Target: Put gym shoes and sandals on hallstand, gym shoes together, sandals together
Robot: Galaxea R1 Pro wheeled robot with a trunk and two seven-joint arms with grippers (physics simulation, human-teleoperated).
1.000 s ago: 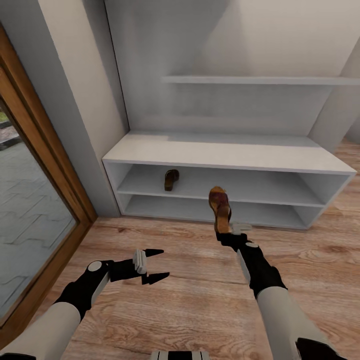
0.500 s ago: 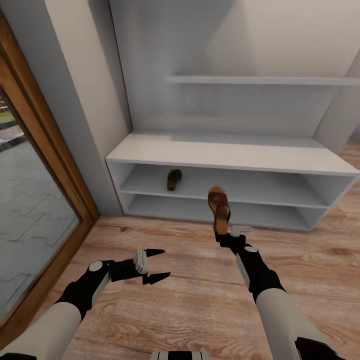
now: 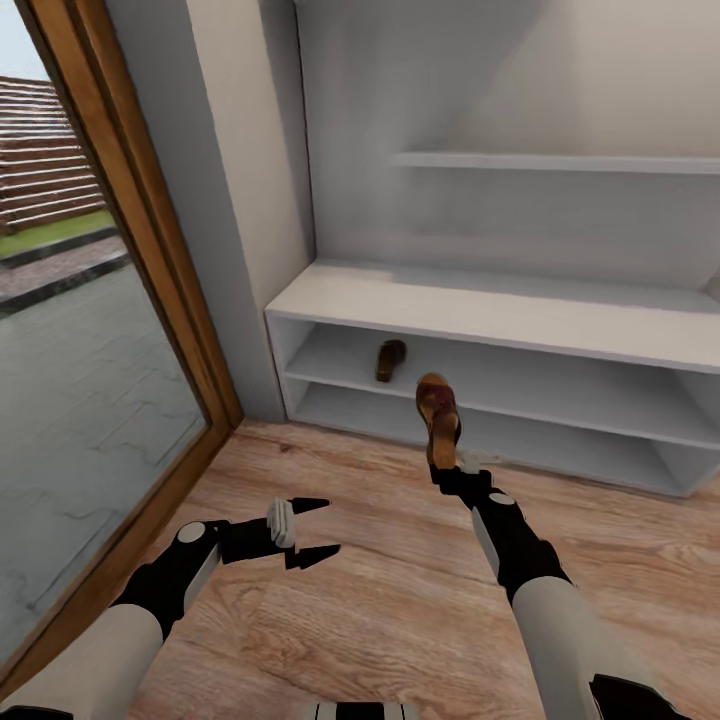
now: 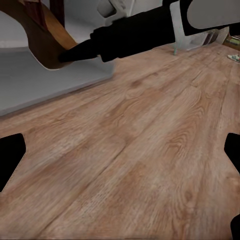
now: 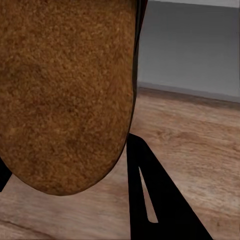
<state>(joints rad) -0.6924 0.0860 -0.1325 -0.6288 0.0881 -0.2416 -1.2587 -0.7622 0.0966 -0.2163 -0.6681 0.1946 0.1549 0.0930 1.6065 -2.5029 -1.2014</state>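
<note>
My right gripper (image 3: 441,468) is shut on the heel end of one dark brown sandal (image 3: 437,410), holding it up above the corridor floor (image 3: 400,590) in front of the hallstand (image 3: 500,315). Its tan insole (image 5: 65,90) fills the right wrist view beside a black finger (image 5: 150,195). The other sandal (image 3: 390,360) lies on the hallstand's upper open shelf level, near its left end. My left gripper (image 3: 311,527) hangs open over bare floor with nothing in it. The left wrist view catches the held sandal (image 4: 45,35) too. One gym shoe seems to show far off at that view's right edge.
A wood-framed glass door (image 3: 120,260) runs along the left, and a grey wall corner (image 3: 240,200) stands between it and the hallstand. A higher shelf (image 3: 560,162) crosses the back panel. A small pale thing (image 4: 233,57) lies far off on the floor, likely a gym shoe.
The whole picture has shifted: the camera turned left, so the hallstand sits further right and more of the door shows. Both arms hold the same pose, the sandal still gripped.
</note>
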